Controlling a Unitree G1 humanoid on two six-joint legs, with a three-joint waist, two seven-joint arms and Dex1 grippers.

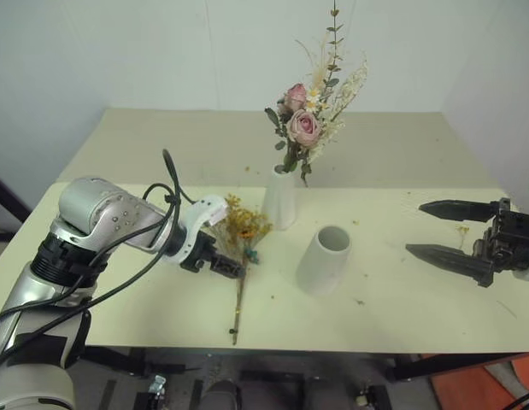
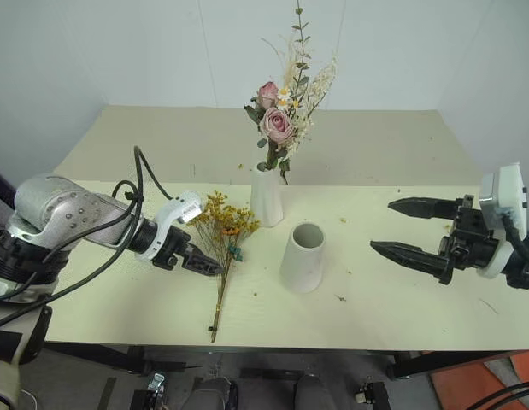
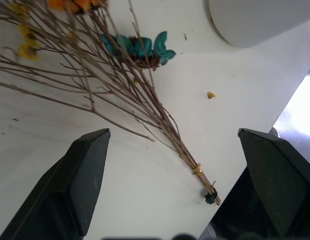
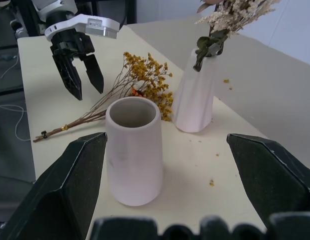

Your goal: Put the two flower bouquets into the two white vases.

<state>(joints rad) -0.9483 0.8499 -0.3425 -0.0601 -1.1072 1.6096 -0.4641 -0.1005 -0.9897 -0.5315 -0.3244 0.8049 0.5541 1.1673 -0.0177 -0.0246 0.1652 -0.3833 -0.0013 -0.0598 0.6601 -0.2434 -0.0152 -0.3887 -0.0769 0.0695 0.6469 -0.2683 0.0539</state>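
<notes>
Tabletop (image 1: 392, 299): cream, against a white wall.
Tall vase (image 1: 280, 198): upright, holds the rose bouquet (image 1: 308, 120).
Short vase (image 1: 325, 259): empty, upright.
Yellow bouquet (image 1: 240, 248): lying flat beside it.
Left tool (image 2: 200, 260): fingers apart above the stems.
Right tool (image 1: 441, 231): fingers apart, empty.

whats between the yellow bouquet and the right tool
The empty wide vase stands between the yellow bouquet and right tool, in the eye views.

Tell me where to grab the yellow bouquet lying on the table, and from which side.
Grip the yellow bouquet on its bundled bare stems, between the blooms and the tied end, coming from above. It lies flat on the table, and the stems are thin and gathered there. The open left gripper hangs beside them.
</notes>
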